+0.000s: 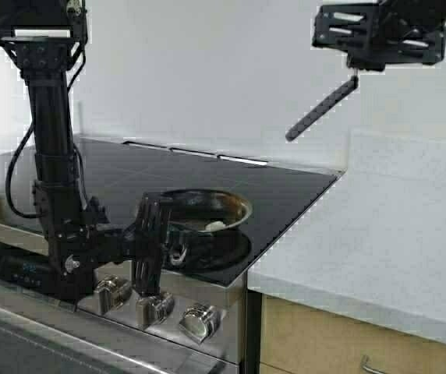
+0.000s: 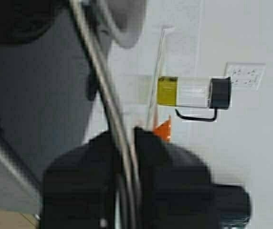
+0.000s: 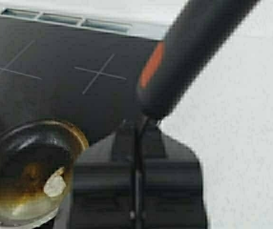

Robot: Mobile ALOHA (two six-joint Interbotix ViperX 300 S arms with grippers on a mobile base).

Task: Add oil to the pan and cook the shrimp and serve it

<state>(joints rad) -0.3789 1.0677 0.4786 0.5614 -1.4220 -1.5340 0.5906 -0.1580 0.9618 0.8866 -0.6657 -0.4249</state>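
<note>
The pan point(image 1: 207, 212) sits on the black cooktop near its front right corner, with the shrimp point(image 1: 216, 226) inside at the near right of its dark bottom. My left gripper point(image 1: 159, 234) is closing on the pan's short metal handle point(image 2: 104, 83). My right gripper point(image 1: 355, 70) is high above the counter, shut on a black utensil point(image 1: 322, 107) with an orange stripe point(image 3: 151, 71) that hangs down to the left. The right wrist view shows the pan point(image 3: 12, 162) and shrimp point(image 3: 54, 183) below. The oil dispenser point(image 2: 191, 92) shows in the left wrist view, beyond the gripper.
A white countertop point(image 1: 379, 234) adjoins the cooktop point(image 1: 106, 175) on the right. Stove knobs point(image 1: 198, 321) line the front panel below the pan. A bit of an orange bowl point(image 2: 162, 129) shows near the oil dispenser, and a wall outlet point(image 2: 244, 76) behind it.
</note>
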